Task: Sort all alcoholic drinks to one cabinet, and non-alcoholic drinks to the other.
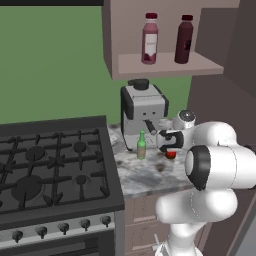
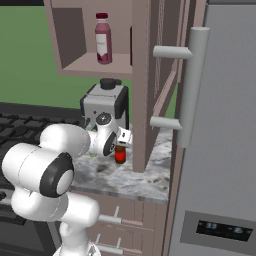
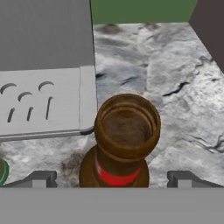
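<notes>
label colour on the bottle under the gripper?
Red, a band on the amber-brown bottle, just below its neck. Clearest in the hand view.

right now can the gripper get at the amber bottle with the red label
Probably yes. In the hand view the open gripper sits directly above the amber bottle, a finger tip on each side of its neck and nothing between. The coffee machine and green bottle stand off to one side.

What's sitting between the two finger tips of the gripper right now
The amber-brown bottle stands between the fingertips of the open gripper, seen from above in the hand view; neither tip touches it.
</notes>
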